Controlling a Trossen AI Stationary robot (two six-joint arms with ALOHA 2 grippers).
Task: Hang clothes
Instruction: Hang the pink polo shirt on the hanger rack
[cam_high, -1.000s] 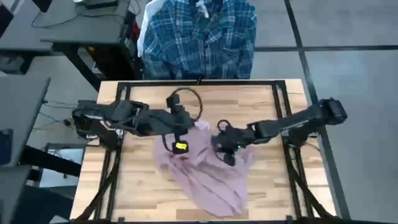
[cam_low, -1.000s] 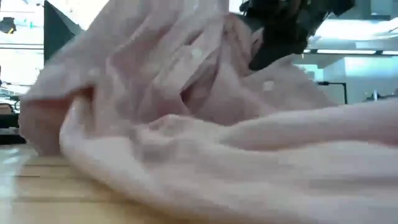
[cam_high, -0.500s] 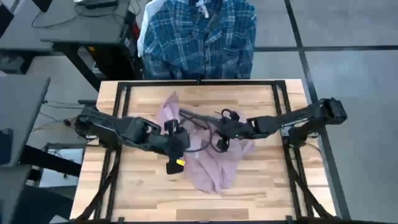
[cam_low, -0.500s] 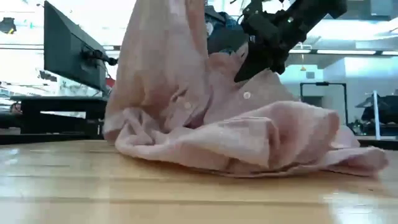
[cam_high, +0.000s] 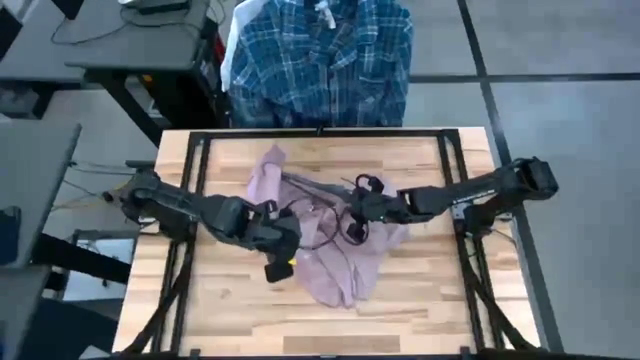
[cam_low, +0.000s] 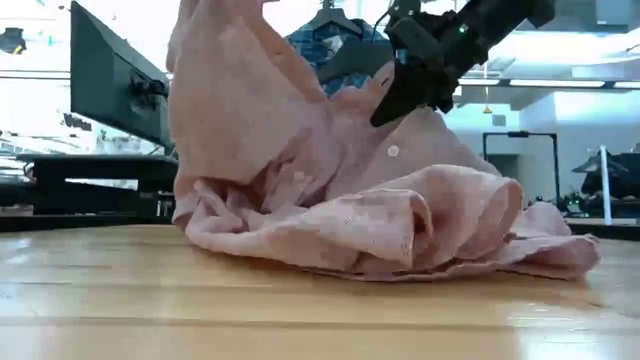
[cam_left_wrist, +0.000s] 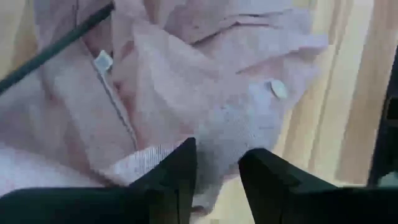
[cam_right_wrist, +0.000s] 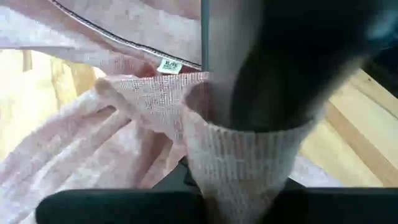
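The dusty pink shirt (cam_high: 335, 255) lies bunched at the table's middle, its lower folds (cam_low: 380, 230) on the wood. Its left part rises in a tall peak (cam_low: 220, 60). A thin dark hanger wire (cam_high: 315, 185) crosses the shirt's far part and also shows in the left wrist view (cam_left_wrist: 56, 46). My right gripper (cam_high: 357, 215) is shut on the shirt near its collar. My left gripper (cam_high: 280, 240) stands open over the shirt's left side, its fingers (cam_left_wrist: 174, 180) just above a buttoned edge; whether they touch it I cannot tell. My right gripper pinches a fold of the pink cloth (cam_right_wrist: 249, 162) between its two fingers, close to the collar label (cam_right_wrist: 168, 65). It comes slanting down from the right (cam_low: 395, 105). The held part is lifted and the rest lies on the table. A dark wire (cam_right_wrist: 204, 37) runs beside the fold; whether it is gripped too is hidden.
A blue-and-white plaid shirt (cam_high: 320, 60) hangs just beyond the table's far edge. A black frame (cam_high: 320, 131) runs round the tabletop. Bare wood (cam_high: 240, 310) lies toward the near edge. A dark monitor (cam_low: 110, 80) stands in the room behind, at the left.
The pink shirt, which was spread toward the near edge, has been drawn toward the far edge and bunched up, and its left part now stands raised. My left gripper has gone toward the near edge. My right gripper has shifted a little toward the far edge with the cloth.
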